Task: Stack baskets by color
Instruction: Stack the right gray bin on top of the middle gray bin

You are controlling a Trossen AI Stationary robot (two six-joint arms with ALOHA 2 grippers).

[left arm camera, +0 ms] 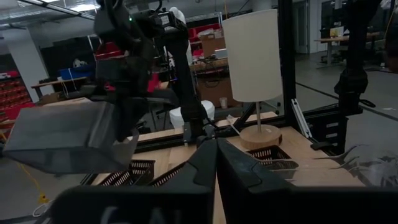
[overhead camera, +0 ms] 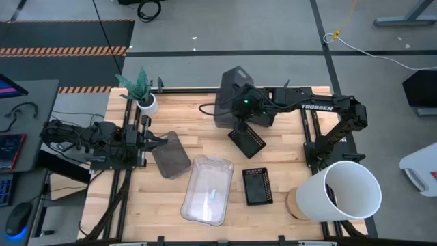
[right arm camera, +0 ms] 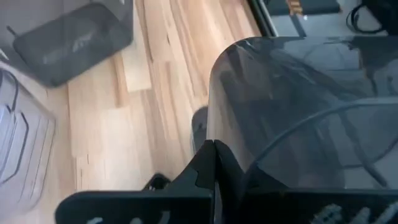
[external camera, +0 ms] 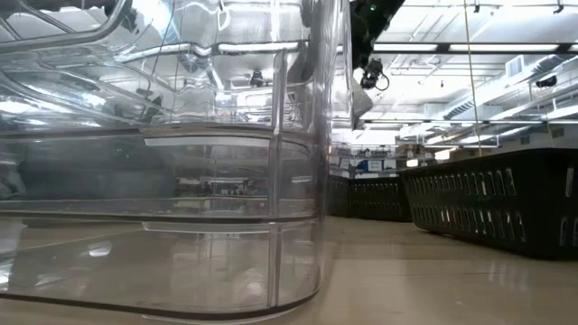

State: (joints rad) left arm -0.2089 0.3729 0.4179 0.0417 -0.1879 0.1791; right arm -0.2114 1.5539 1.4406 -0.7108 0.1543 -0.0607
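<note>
Smoky grey plastic forms the basket [overhead camera: 171,155] lying on the table just beside the left gripper [overhead camera: 158,141], whose fingers are pressed together and hold nothing. To its right, the clear basket [overhead camera: 207,190] sits at the table's near-centre. A black slatted basket [overhead camera: 257,186] lies just right of it; a second black basket [overhead camera: 246,141] lies tilted farther back. Above that, the right gripper [overhead camera: 240,117] is clamped on the rim of a raised grey basket [overhead camera: 233,96]. The white bucket [overhead camera: 345,190] lies at far right
</note>
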